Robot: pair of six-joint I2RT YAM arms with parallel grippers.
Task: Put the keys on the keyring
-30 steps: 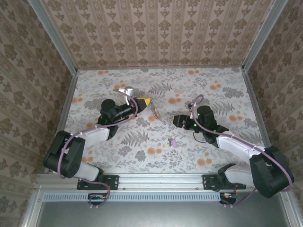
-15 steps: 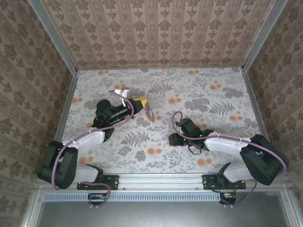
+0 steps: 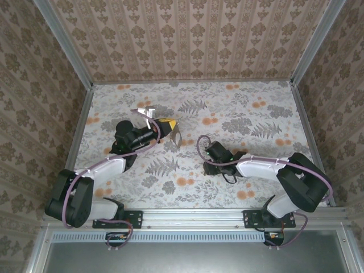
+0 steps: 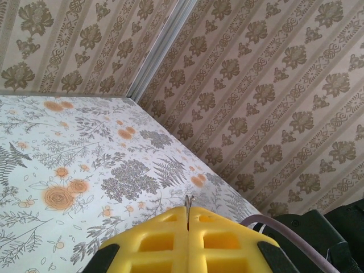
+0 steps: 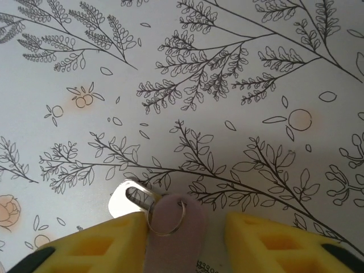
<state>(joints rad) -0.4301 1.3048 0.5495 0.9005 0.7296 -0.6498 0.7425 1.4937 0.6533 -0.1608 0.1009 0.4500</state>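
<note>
The key lies flat on the floral table in the right wrist view: a silvery slotted end (image 5: 121, 199), a small wire ring and a pinkish-purple head (image 5: 176, 239). My right gripper (image 5: 185, 227) is open and straddles it. Its left yellow finger (image 5: 105, 244) touches the key, while the right finger (image 5: 273, 244) stands apart. From above, the right gripper (image 3: 209, 165) points down and covers the key. My left gripper (image 3: 169, 126) is shut on the keyring (image 3: 178, 137), a thin brownish loop sticking out toward the table's middle. The keyring (image 4: 187, 206) shows edge-on between the shut yellow pads.
The floral table (image 3: 250, 108) is walled with patterned paper at the back and both sides. A metal rail (image 3: 187, 216) runs along the near edge. The right arm's cable (image 3: 200, 145) loops up between the two grippers.
The right arm has swung left and down over the key, and its jaws have narrowed around it. The left gripper has shifted slightly left, still holding the keyring.
</note>
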